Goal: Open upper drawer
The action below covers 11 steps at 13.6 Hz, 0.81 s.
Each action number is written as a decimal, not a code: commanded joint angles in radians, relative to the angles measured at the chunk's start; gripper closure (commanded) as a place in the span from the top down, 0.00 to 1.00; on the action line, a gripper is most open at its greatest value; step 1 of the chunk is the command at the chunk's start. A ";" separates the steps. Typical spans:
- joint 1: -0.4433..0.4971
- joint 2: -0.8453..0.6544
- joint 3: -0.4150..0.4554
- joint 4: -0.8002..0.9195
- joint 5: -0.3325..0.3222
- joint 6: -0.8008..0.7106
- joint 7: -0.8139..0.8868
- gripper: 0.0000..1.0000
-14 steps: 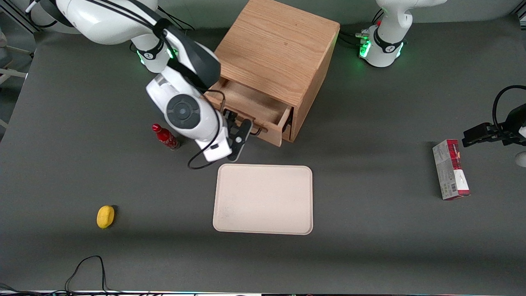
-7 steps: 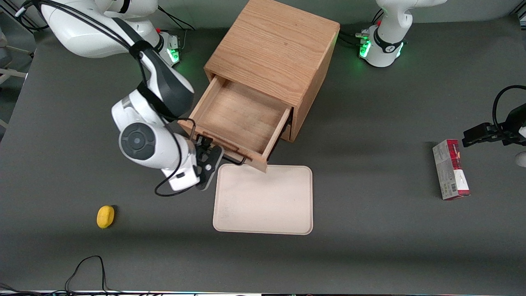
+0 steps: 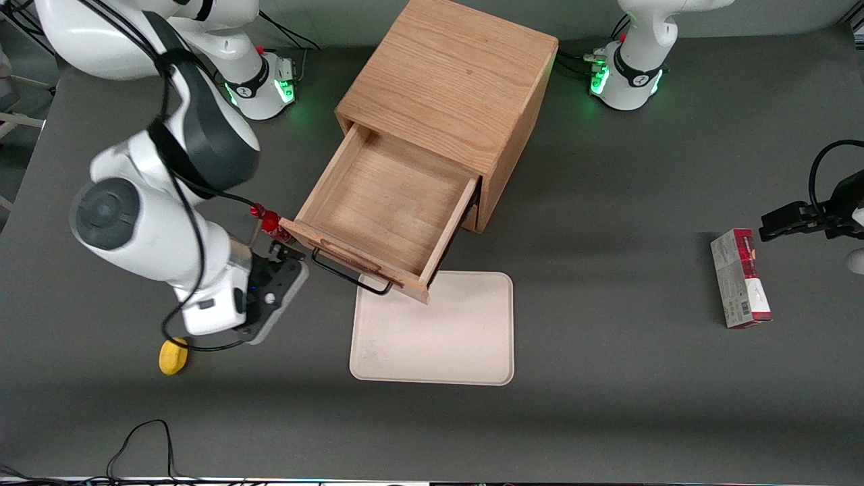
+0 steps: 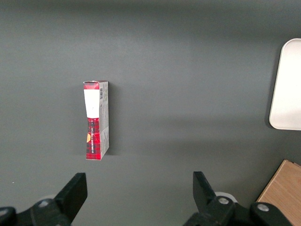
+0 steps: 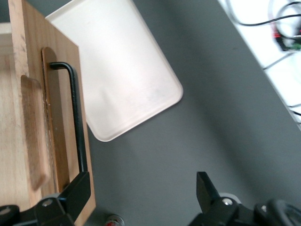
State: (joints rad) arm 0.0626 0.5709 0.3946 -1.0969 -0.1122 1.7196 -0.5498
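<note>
The upper drawer (image 3: 388,206) stands pulled far out of the oak cabinet (image 3: 449,81), its bare wooden floor open to view and its front board reaching over the edge of the cream tray (image 3: 439,337) that lies on the table (image 3: 607,405) nearer the front camera. From the drawer's middle, the cabinet body sits at about one o'clock and the front board with its black wire handle (image 3: 351,277) at about seven o'clock. The claw (image 5: 143,190) hangs free just off the handle's end toward the working arm's side, at roughly eight o'clock from the drawer in the front view; its two fingers are spread wide with nothing between them, as the right wrist view shows. By the look of it the task is essentially done. The drawer is stiff solid wood, likely moderately heavy but sliding on its runners, so it should move only along its own line; the thin rigid bar, standing clear of the front board, is the natural place to take hold, near its middle so the pull does not skew the drawer. A small red bottle (image 3: 270,223) stands just beside the drawer's corner, and a yellow object (image 3: 173,356) lies near the arm.
</note>
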 commanded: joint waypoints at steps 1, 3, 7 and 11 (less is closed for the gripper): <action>-0.015 -0.152 -0.188 -0.093 0.176 -0.084 0.078 1.00; -0.018 -0.299 -0.287 -0.275 0.198 -0.094 0.199 1.00; -0.015 -0.615 -0.359 -0.613 0.148 -0.103 0.534 1.00; -0.017 -0.729 -0.350 -0.687 0.141 -0.123 0.547 1.00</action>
State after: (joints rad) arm 0.0362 -0.1087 0.0395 -1.7289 0.0513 1.5866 -0.0399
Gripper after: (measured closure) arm 0.000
